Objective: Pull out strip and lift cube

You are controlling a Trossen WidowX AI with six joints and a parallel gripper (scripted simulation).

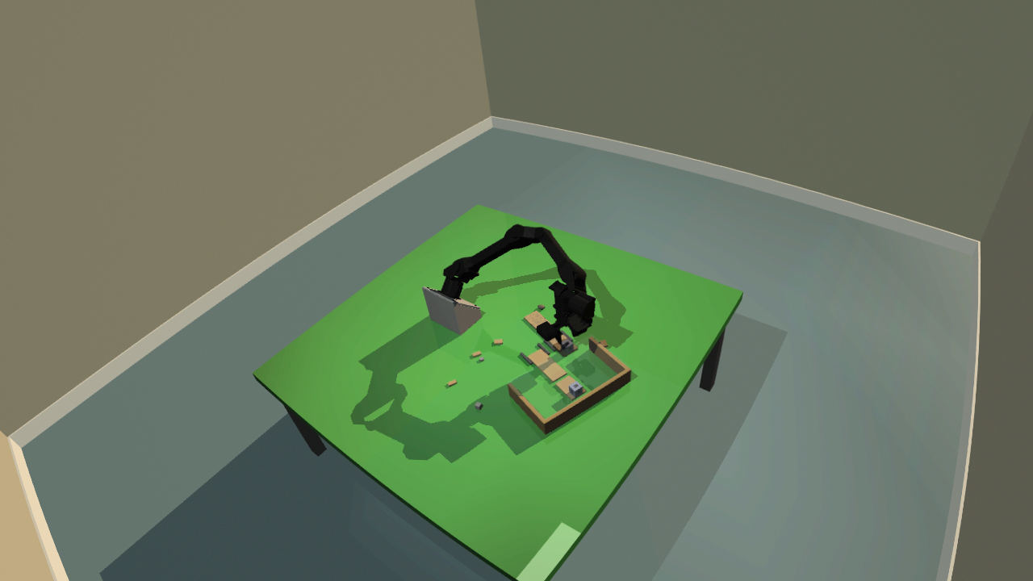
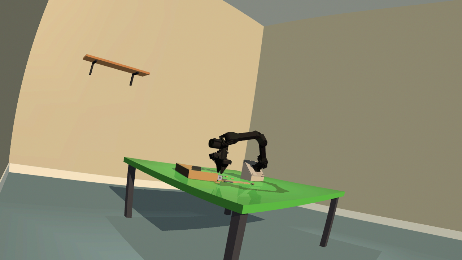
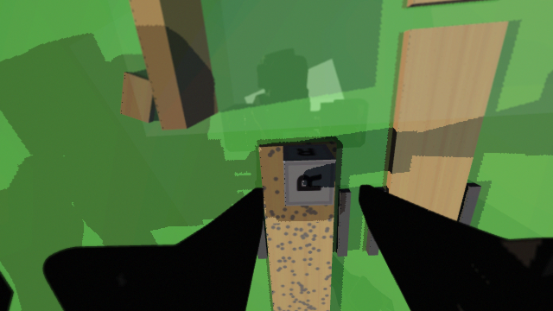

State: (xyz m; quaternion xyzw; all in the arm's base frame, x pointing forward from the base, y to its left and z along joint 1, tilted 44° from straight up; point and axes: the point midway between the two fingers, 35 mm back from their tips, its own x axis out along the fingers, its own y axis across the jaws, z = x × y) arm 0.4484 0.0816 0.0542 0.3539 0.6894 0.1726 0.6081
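Observation:
The speckled wooden strip (image 1: 536, 318) (image 3: 298, 259) is in one piece as far as it shows. The pale cube marked R (image 3: 308, 183) (image 2: 219, 177) (image 1: 566, 345) sits on its far end. My gripper (image 3: 310, 193) (image 2: 221, 172) is open, with its fingertips on either side of the cube and strip in the wrist view, the right one farther out. Nothing is held. A plain strip (image 3: 449, 86) (image 1: 553, 371) lies beside it, with a gap before its far piece (image 1: 569, 382), which carries another cube (image 1: 575, 388).
Grey guide rails (image 3: 343, 225) (image 3: 468, 207) flank the strips. A low wooden wall (image 1: 588, 399) (image 2: 201, 175) (image 3: 153, 65) stands around the far ends. A small wood block (image 3: 136, 97) lies outside it. Small blocks (image 1: 498, 341) (image 1: 451, 382) and a stone (image 1: 478, 406) lie on the green table (image 1: 671, 311).

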